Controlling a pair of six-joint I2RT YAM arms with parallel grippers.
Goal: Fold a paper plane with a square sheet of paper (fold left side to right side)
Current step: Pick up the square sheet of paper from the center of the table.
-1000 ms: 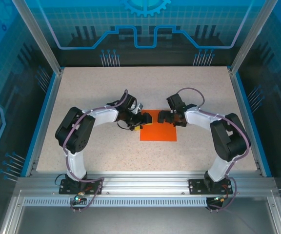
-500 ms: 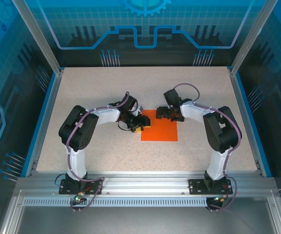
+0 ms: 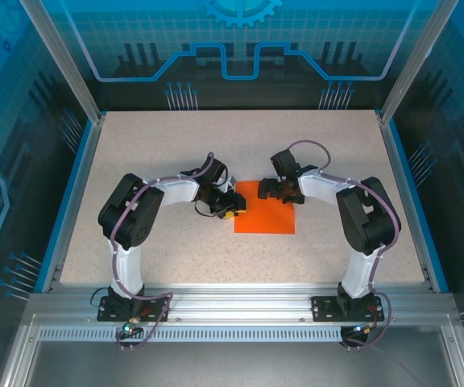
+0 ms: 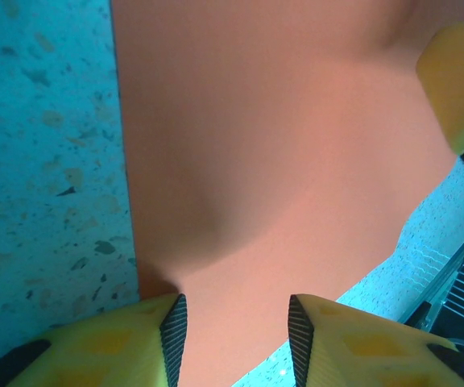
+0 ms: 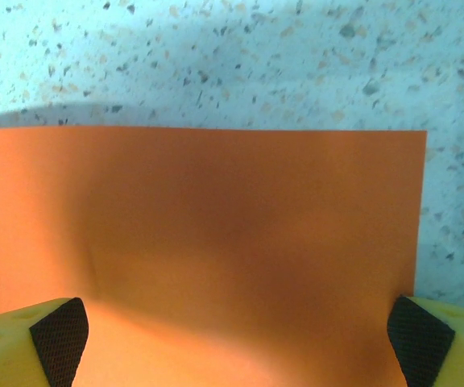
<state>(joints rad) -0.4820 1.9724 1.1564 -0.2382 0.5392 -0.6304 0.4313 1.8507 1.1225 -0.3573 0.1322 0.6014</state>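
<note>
Half-open left claw (image 4: 234, 332) around paper (image 4: 280, 161)

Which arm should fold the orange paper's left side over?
Left, most likely: the left fingers sit around the left edge of the paper, which bulges up between them. The right fingers stand wide apart at its far edge.

My left arm (image 3: 127, 226) and right arm (image 3: 369, 226) are white shells between bulky black joint housings. A thin purplish cable (image 3: 308, 147) loops along each. Each stands on a flat black base plate (image 3: 131, 305). My left gripper (image 4: 236, 330) and right gripper (image 5: 232, 339) have yellow fingers (image 4: 103, 355) faced with black ribbed pads (image 4: 176, 334).
</note>
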